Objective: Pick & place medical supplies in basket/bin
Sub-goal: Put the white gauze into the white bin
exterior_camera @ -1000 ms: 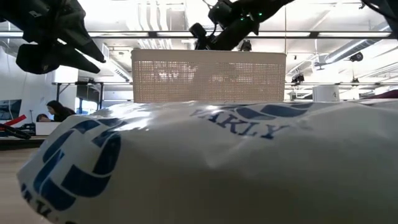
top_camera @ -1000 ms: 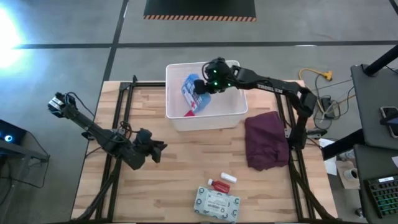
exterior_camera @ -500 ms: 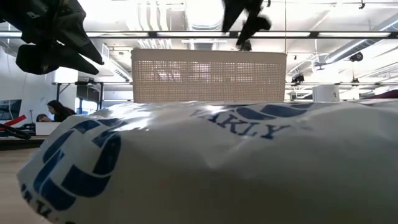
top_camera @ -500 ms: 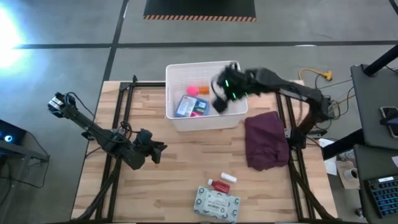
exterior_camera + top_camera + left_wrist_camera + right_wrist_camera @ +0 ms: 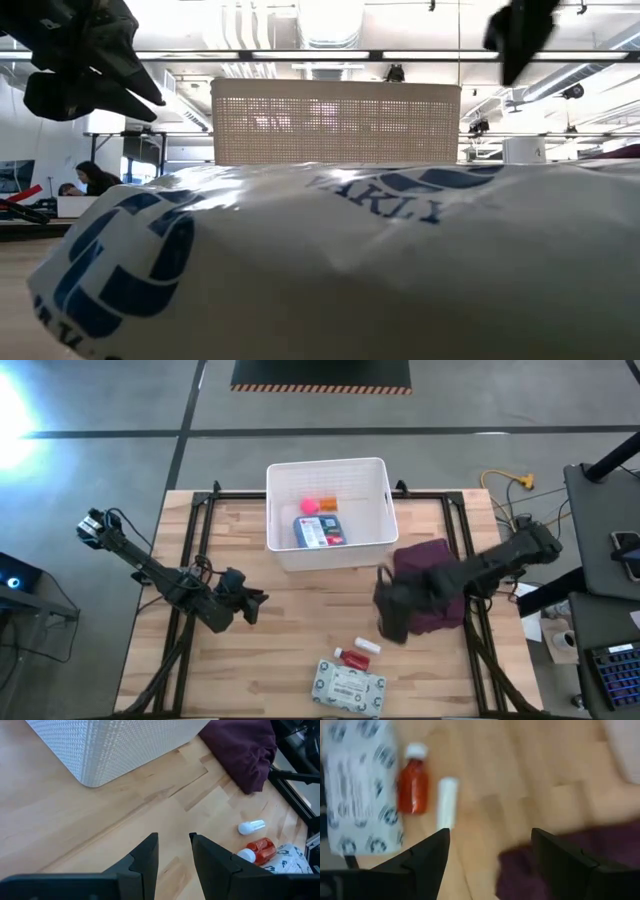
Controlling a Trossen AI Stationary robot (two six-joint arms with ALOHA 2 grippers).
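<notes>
The white lattice bin (image 5: 372, 538) stands at the table's far middle. Inside it lie the blue-white pouch (image 5: 320, 532), the pink roll (image 5: 309, 505) and the orange piece (image 5: 328, 506). Near the near edge, the red cylinder (image 5: 350, 658), a small white tube (image 5: 367, 647) and the pale green wipes pack (image 5: 348, 688) lie flat on the wood. My right gripper (image 5: 388, 612) hovers open, between the bin and these items, beside the maroon cloth (image 5: 432, 585). My left gripper (image 5: 262, 597) waits open at table left.
In the right wrist view the red cylinder (image 5: 413, 785), white tube (image 5: 446, 802) and wipes pack (image 5: 355, 785) lie ahead of my open right gripper (image 5: 490, 834). The wipes pack (image 5: 320, 260) fills the low view, with the bin (image 5: 335, 120) behind it. Bare wood lies between the arms.
My right gripper held the blue-white pouch over the bin and let it go; the pouch now lies flat inside. The gripper then swung quickly out over the bin's right side toward the near edge, ending well above the table beside the maroon cloth.
</notes>
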